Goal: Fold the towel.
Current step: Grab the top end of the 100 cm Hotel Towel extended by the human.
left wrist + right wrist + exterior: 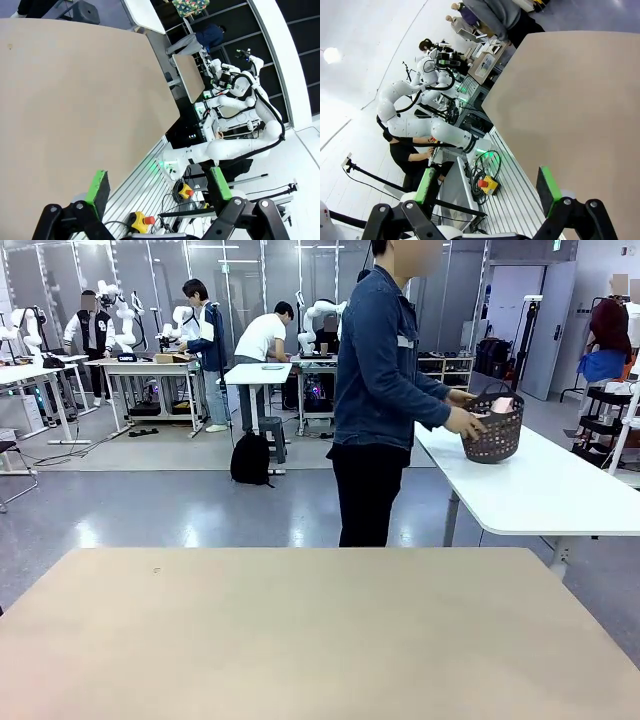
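Observation:
A bit of pale pink cloth, the towel (503,405), sticks up out of a dark perforated basket (494,430) on a white side table at the far right. A person in a denim jacket (380,360) stands beyond the tan table (320,640), turned toward the basket with both hands on it. My left gripper (160,186) hangs open above the tan table's edge (75,100), with nothing between its green pads. In the right wrist view my right gripper (487,186) is open too, off the side of the tan table (580,110).
The white side table (540,490) stands to the right, behind the tan table. A black backpack (250,458) sits on the floor farther back. Beside the tan table's edge there is a ribbed metal base with a red stop button (148,220).

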Controlling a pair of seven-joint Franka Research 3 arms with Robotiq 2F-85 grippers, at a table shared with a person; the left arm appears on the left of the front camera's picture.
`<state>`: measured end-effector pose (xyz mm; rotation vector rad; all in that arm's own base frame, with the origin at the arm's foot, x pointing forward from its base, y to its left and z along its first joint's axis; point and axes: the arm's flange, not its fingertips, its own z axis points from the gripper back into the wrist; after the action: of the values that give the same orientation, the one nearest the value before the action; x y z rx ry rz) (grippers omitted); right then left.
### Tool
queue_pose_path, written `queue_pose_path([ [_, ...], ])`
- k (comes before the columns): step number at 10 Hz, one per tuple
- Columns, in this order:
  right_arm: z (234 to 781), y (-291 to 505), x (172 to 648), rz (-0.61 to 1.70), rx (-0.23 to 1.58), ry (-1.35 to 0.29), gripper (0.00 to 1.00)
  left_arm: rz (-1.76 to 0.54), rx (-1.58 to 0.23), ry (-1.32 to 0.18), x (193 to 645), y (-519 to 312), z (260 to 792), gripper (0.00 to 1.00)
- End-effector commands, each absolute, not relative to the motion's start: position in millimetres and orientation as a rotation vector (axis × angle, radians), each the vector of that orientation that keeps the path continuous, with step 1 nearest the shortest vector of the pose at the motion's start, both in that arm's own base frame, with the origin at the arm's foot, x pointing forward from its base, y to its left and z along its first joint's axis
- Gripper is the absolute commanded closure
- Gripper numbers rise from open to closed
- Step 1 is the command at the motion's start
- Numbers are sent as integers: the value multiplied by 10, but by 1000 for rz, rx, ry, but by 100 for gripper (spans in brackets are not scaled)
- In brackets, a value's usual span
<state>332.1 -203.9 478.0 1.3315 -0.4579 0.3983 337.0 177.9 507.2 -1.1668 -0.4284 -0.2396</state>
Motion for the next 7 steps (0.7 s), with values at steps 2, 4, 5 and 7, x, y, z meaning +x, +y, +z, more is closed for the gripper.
queue_pose_path([
  [2,4812,-2045,3310,415,1331,-472,0,-255,-1180,-436,3357,1776,5095,0],
  [4,4812,-2045,3310,415,1331,-472,0,-255,-1180,-436,3357,1776,5095,0],
  [5,4812,-2045,3310,415,1331,-472,0,-255,-1180,-436,3357,1776,5095,0],
  [7,4812,-2045,3310,415,1331,-472,0,-255,-1180,-436,3357,1776,5095,0],
])
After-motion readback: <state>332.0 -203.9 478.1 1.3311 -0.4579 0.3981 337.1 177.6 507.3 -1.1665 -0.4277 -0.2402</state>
